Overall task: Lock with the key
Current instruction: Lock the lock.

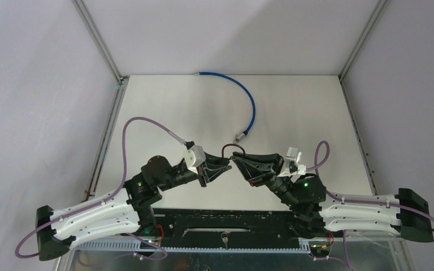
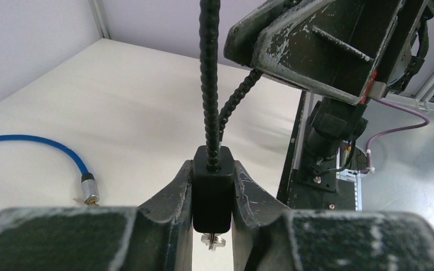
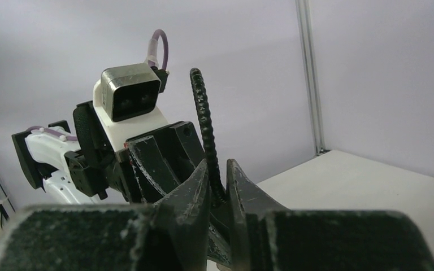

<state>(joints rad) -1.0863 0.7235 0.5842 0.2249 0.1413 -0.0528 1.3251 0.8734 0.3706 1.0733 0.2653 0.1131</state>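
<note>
1. The left gripper (image 1: 221,167) and right gripper (image 1: 238,161) meet tip to tip above the middle of the table (image 1: 294,113).
2. The lock (image 2: 213,186) sits between the left fingers (image 2: 172,197).
3. The key (image 2: 213,241) projects from the lock's end opposite the cable (image 2: 209,84).
4. The cable leaves the lock and passes between the right fingers (image 3: 195,186).
5. A hose (image 1: 251,101) lies on the table behind both grippers.

Top camera overlooks the bench (image 1: 294,113) from behind; wrist cameras, close behind left end effector (image 2: 213,175) and right end effector (image 3: 217,168), face each other.

White arms (image 1: 99,212), purple cables (image 1: 125,141), scuffed black left pincer (image 1: 226,165) and right pincer (image 1: 238,160).
</note>
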